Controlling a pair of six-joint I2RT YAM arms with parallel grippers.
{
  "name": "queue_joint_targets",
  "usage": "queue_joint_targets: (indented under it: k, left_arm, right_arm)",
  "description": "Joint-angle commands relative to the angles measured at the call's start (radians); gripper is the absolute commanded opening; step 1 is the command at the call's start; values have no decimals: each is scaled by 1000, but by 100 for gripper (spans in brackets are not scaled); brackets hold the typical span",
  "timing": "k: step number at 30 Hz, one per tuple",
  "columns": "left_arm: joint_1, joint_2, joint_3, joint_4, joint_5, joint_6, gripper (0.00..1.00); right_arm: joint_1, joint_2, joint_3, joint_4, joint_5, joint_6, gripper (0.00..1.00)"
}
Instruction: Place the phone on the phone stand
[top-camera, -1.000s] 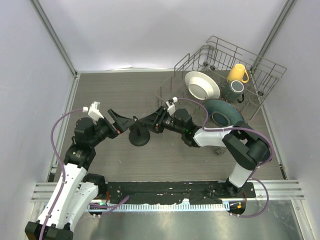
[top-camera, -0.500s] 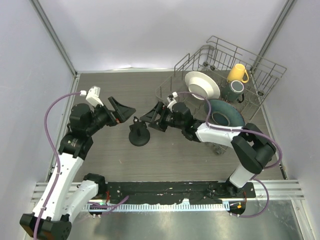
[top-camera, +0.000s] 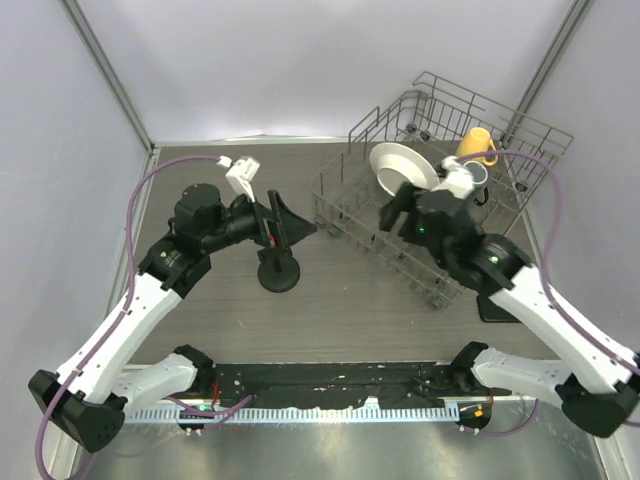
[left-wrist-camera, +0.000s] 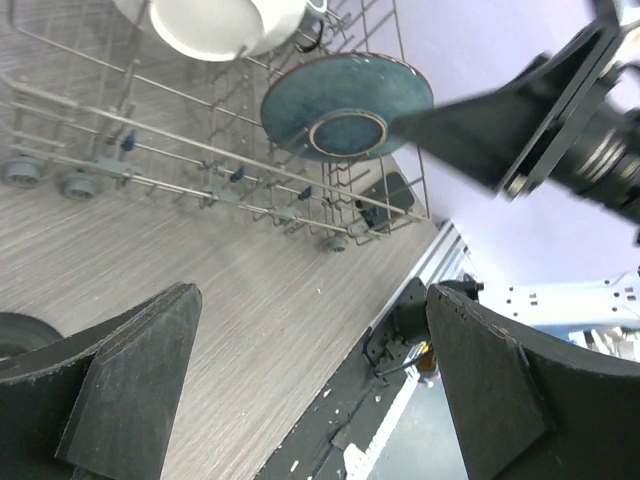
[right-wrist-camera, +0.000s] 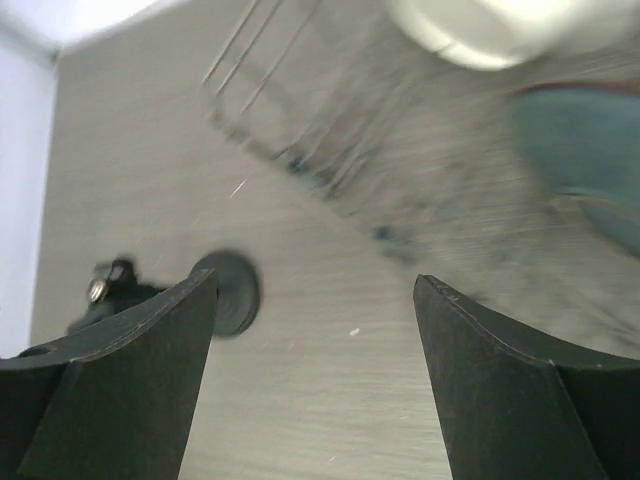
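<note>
The black phone stand (top-camera: 278, 270) stands on its round disc base on the grey table, left of the rack. My left gripper (top-camera: 290, 230) is open and empty just above and behind it; its wrist view shows the edge of the stand's base (left-wrist-camera: 20, 335) at lower left. My right gripper (top-camera: 396, 218) is open and empty over the rack's near left part. Its blurred wrist view shows the stand's base (right-wrist-camera: 228, 292). The phone (top-camera: 497, 306) lies flat on the table right of the rack, partly under my right arm. It also shows in the left wrist view (left-wrist-camera: 390, 192).
A grey wire dish rack (top-camera: 440, 125) fills the back right, holding a white plate (top-camera: 403, 168), a teal plate (left-wrist-camera: 345, 105) and a yellow mug (top-camera: 478, 145). Walls close in the back and sides. A metal rail (top-camera: 330, 385) runs along the near edge.
My left gripper moved right, to above the stand. My right arm swung right and up, away from the stand to over the rack. Both grippers stay open.
</note>
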Motion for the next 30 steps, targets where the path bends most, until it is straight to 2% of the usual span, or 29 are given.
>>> queue_joint_targets:
  k: [1,3,6,7,8,10,12,16,19,26,30]
  left_arm:
    - [-98,16,59,-5,-57,128,100]
    - [-138,4,53,-22,-108,161,100]
    - [-190,-21,44,-48,-190,225,100]
    - [-204,-27,41,-56,-207,251,100]
    - [-234,-36,35,-56,-220,268,100]
    - [-260,-51,10,-54,-254,305,100]
    - [-305,-70,3,-93,-299,326,100]
    - [-385,-91,-16,-111,-431,354,100]
    - [-451,-105,-25,-113,-513,363,100]
    - [-549,-125,-28,-133,-614,380,100]
    - [-567,-123,-31,-131,-610,380,100]
  right_arm:
    - [-59,-120,86,-415,500,115,84]
    - [-170,-138,97,-535,556,155,85]
    - [-398,-155,67,-531,569,90,86]
    - [-462,-140,63,-507,538,33,86]
    - [-600,-134,60,-491,462,13,86]
    - [-728,-128,50,-433,394,-35,87]
    - [-917,-126,27,-399,327,-49,88]
    - [-1191,-77,-62,-338,156,0,89]
    - [-1317,-39,-170,-281,0,39,90]
    - [-1331,-88,-389,-186,9,99,93]
    - [-1337,-104,-493,-77,-28,120,94]
